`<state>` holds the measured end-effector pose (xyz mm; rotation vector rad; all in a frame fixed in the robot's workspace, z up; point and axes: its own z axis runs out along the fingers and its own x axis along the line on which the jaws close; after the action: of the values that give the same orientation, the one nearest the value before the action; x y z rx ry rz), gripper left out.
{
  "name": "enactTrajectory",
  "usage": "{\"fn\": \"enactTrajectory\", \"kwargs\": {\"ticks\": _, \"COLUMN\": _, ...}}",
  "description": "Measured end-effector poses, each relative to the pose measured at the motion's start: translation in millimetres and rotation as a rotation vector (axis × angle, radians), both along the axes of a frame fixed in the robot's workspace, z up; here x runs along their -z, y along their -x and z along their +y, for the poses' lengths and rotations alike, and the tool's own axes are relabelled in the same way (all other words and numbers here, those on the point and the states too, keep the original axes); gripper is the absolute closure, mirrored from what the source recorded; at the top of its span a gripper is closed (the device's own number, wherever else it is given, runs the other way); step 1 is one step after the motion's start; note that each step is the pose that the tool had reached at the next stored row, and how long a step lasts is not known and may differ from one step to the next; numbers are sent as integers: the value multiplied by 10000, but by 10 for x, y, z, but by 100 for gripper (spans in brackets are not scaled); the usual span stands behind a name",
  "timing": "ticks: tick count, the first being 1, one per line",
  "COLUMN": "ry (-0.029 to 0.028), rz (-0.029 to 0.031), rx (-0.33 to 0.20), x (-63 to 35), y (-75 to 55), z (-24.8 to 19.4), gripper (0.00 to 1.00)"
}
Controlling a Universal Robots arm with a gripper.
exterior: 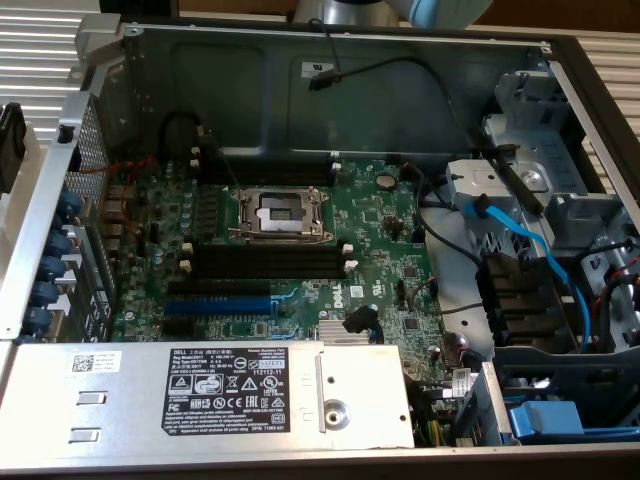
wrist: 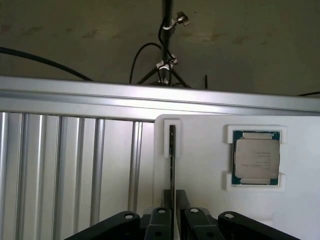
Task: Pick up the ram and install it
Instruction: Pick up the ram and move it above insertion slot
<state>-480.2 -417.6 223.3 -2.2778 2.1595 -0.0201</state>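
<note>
- Wrist view: the ram (wrist: 172,150) stands on edge in a narrow slot of a white holder tray (wrist: 200,150). I see it end-on, as a thin dark line.
- The gripper (wrist: 173,200) is down at the near end of the stick, its black body on both sides of it, with the ram running straight through the middle.
- I cannot tell whether the gripper is clamped on the ram or standing just off it. The contact line is too tight to read.
- The ram is seated in the tray, not lifted and not yet installed.
- On the same tray, well apart from the ram, a processor chip (wrist: 256,159) lies flat in its own recess.
- Beyond the tray runs an aluminium rail (wrist: 100,97). Beside the tray is a ribbed metal panel (wrist: 50,165), and dark cables (wrist: 165,65) hang past the rail.
- Exterior view: an open computer case holds the green motherboard (exterior: 380,225).
- The CPU socket (exterior: 280,213) sits mid-board. The long black slots (exterior: 270,262) with white end clips lie just beside it, toward the near edge.
- The blue expansion slot (exterior: 218,305) is next to those, nearer still.
- A labelled silver power supply box (exterior: 150,390) runs along the near side of the case.
- Part of the arm (exterior: 440,8) shows at the far edge, behind the case wall.
</note>
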Motion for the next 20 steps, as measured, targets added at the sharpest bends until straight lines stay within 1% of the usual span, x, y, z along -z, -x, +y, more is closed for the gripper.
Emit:
{"fn": "enactTrajectory", "kwargs": {"ticks": 5, "ry": 0, "rz": 0, "rx": 0, "x": 0, "y": 0, "z": 0, "gripper": 82}}
{"fn": "enactTrajectory", "kwargs": {"ticks": 7, "ry": 0, "rz": 0, "rx": 0, "x": 0, "y": 0, "z": 0, "gripper": 80}}
{"fn": "enactTrajectory", "kwargs": {"ticks": 8, "ry": 0, "rz": 0, "rx": 0, "x": 0, "y": 0, "z": 0, "gripper": 74}}
{"fn": "enactTrajectory", "kwargs": {"ticks": 14, "ry": 4, "rz": -2, "rx": 0, "x": 13, "y": 0, "z": 0, "gripper": 74}}
{"fn": "enactTrajectory", "kwargs": {"ticks": 17, "ry": 51, "rz": 0, "rx": 0, "x": 44, "y": 0, "z": -1, "gripper": 74}}
{"fn": "enactTrajectory", "kwargs": {"ticks": 20, "ry": 61, "rz": 3, "rx": -17, "x": 46, "y": 0, "z": 0, "gripper": 74}}
